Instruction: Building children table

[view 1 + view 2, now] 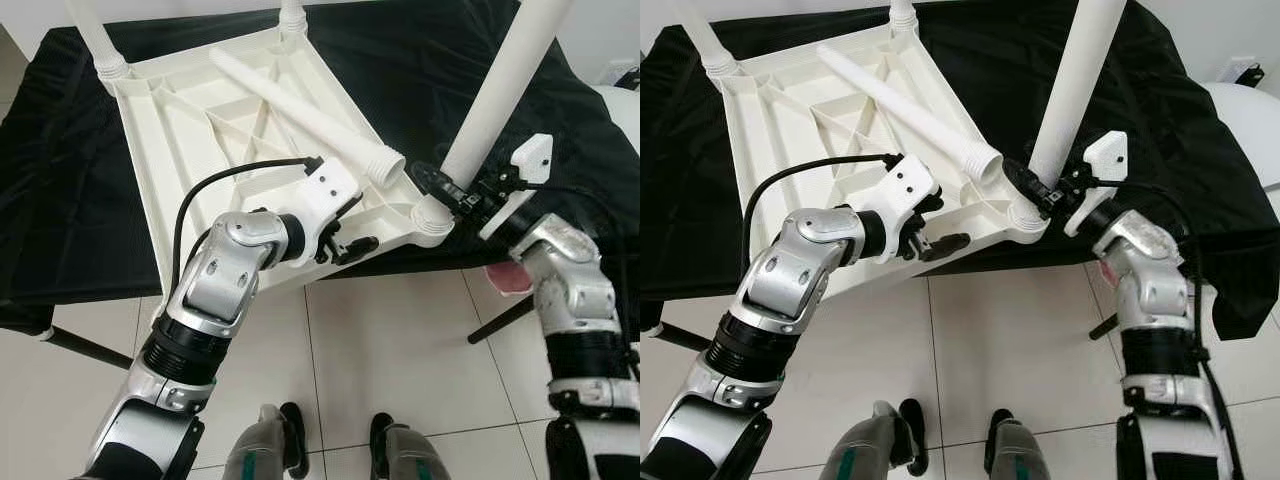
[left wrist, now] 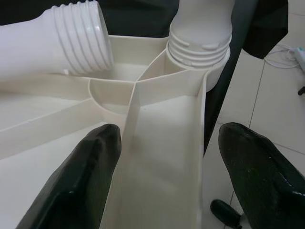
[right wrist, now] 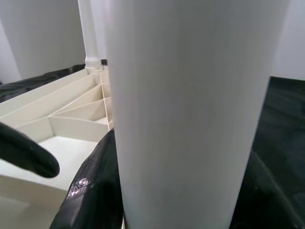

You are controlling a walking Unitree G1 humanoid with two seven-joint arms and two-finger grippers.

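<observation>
Lying upside down on a black cloth point(image 1: 60, 200), the white tabletop point(image 1: 190, 150) is showing its ribbed underside, with its near edge overhanging the tiled floor point(image 1: 400, 350). A loose leg point(image 1: 300, 115) is lying across the tabletop's ribs, its threaded end pointing toward the near right corner. At that corner an upright leg point(image 1: 500, 85) is sitting in the socket. The right gripper point(image 1: 450, 190) is closing both fingers around the base of this upright leg, just above the tabletop. The left gripper point(image 1: 350, 245) is straddling the tabletop's near edge rib beside that corner, fingers point(image 2: 83, 183) spread wide, one inside the rim and one outside. Two more legs are standing at the tabletop's far corners.
</observation>
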